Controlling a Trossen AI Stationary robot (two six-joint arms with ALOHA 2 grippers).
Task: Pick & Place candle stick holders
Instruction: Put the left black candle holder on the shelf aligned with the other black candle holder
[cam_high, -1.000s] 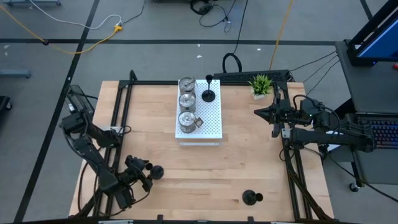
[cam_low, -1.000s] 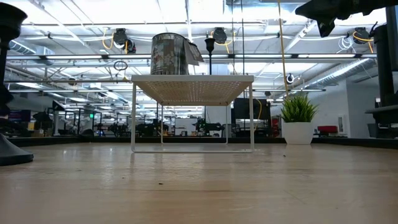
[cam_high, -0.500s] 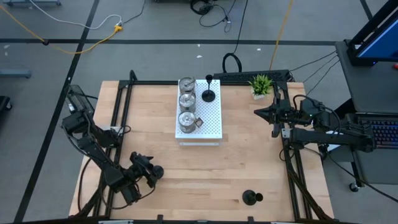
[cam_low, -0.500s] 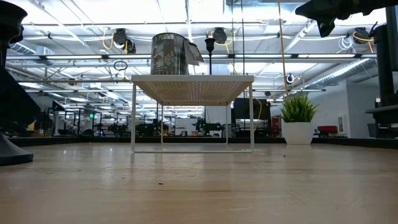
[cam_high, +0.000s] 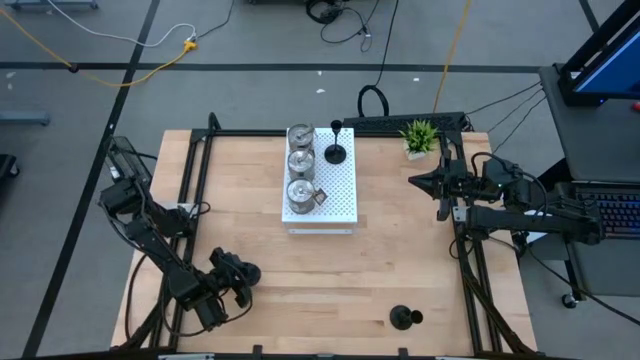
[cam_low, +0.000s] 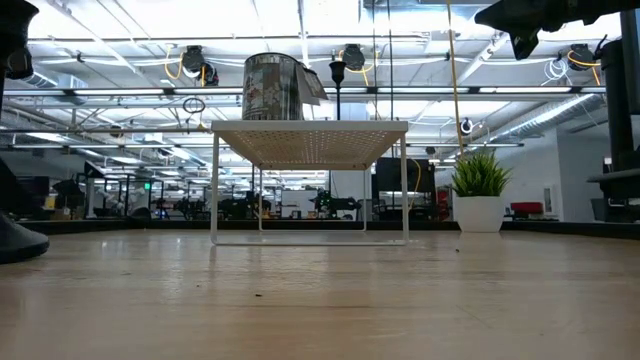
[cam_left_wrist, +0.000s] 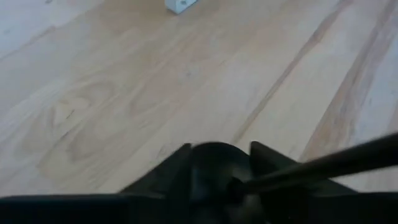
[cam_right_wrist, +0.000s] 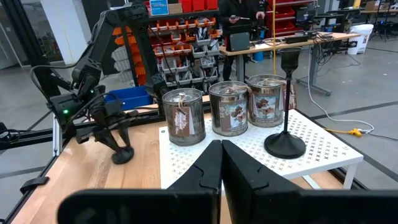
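The left gripper (cam_high: 243, 274) sits low at the table's (cam_high: 330, 280) near-left part, its fingers (cam_left_wrist: 180, 163) narrowed around a black candle stick holder (cam_left_wrist: 214, 168) whose stem slants across the wrist view; the grip looks just made and perhaps not yet firm. To do this step well, it should seat squarely on the holder before lifting straight up, then carry it toward the white perforated board (cam_high: 337, 195), where three silver holders (cam_high: 300, 160) and one black holder (cam_high: 336, 152) stand. Another black holder (cam_high: 403, 318) waits near the front edge, while the right gripper (cam_high: 420, 181) rests pinched together at the right side.

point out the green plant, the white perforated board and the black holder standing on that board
green plant (cam_high: 420, 132), high view, on its leaves
white perforated board (cam_high: 340, 190), high view, on bare surface
black holder on the board (cam_right_wrist: 285, 145), right wrist view, on its round base
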